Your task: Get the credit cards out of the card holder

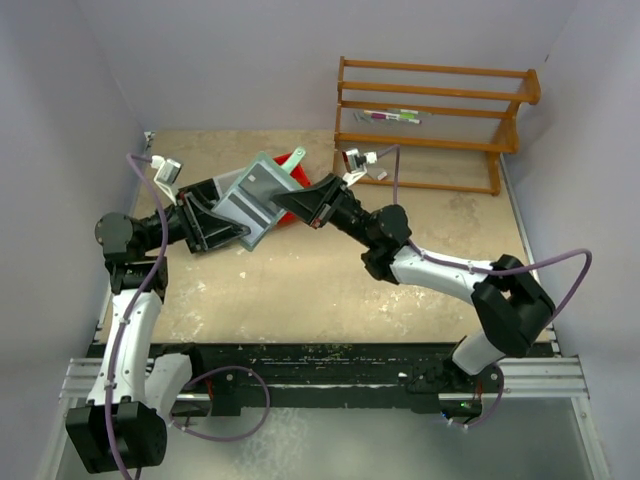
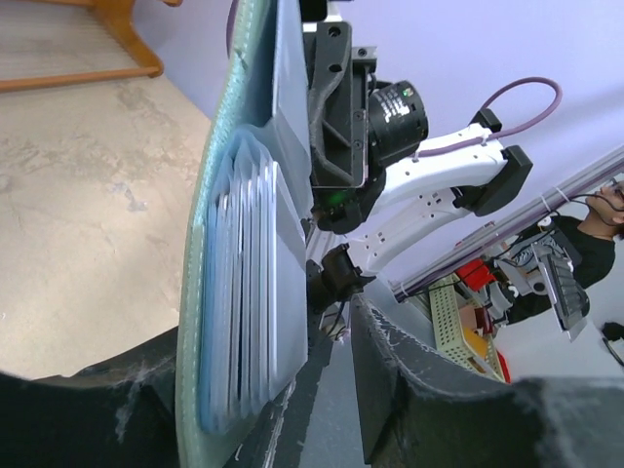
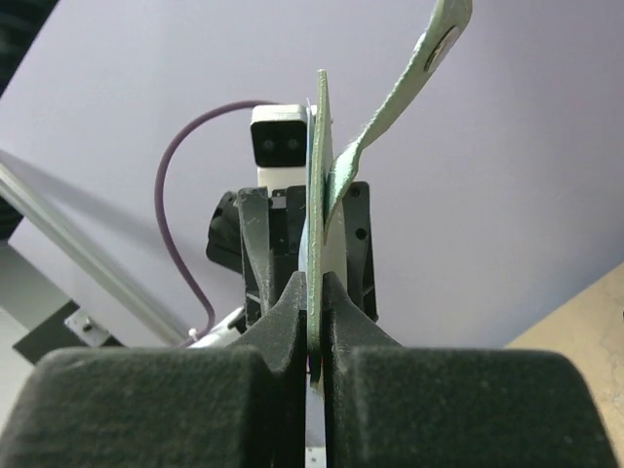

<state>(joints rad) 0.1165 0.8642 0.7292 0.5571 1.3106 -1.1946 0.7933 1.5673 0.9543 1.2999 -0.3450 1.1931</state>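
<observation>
While the right end effector (image 3: 314, 304) is pressed together on the thin edge of the card holder (image 1: 254, 200), the holder hangs in the air over the far-left part of the bench (image 1: 300, 290), between the two arms and resting on nothing. Left end effector (image 2: 261, 351) is spread. The holder sits edge-on between its fingers, close to one pad with a small gap to the other, so no grip there by the look of it. Credit cards (image 2: 239, 292) sit inside the holder, fanned as a light-blue stack, none out yet. Closure flap (image 3: 390, 107) is open and curls away.

Risks, as judged:
- Right pinch is a narrow edge hold. A pull on the cards likely twists or drags the holder out, dropping it to the bench.
- Left fingers straddle the whole holder. Closing here probably clamps pouch and cards together, so nothing slides.
- Cards look loose. Grabbing one may bring several or spill the rest.
- End effectors are very near each other, so a misaligned approach could bump them.
</observation>
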